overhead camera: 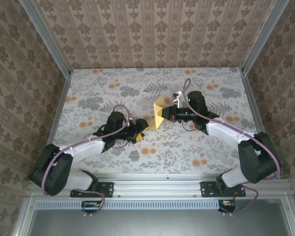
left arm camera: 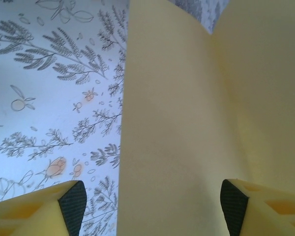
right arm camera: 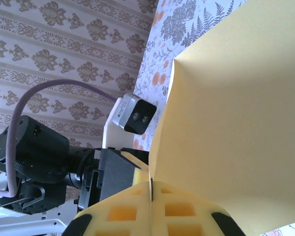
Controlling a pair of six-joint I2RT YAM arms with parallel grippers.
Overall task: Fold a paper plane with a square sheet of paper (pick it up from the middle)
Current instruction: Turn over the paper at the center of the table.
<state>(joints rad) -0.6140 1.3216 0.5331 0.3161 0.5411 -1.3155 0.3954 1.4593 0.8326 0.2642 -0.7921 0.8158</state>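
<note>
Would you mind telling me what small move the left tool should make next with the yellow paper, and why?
Probably close the left tool on the yellow paper. It stands open with the paper reaching in between its two sides, ungripped, while the right tool is shut on another edge and holds it up. A second grip would likely steady it for folding.

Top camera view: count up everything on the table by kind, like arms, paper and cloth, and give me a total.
Robot arms: 2, left arm and right arm
Yellow-orange paper sheet: 1
Floral cloth: 1
Total: 4
</note>
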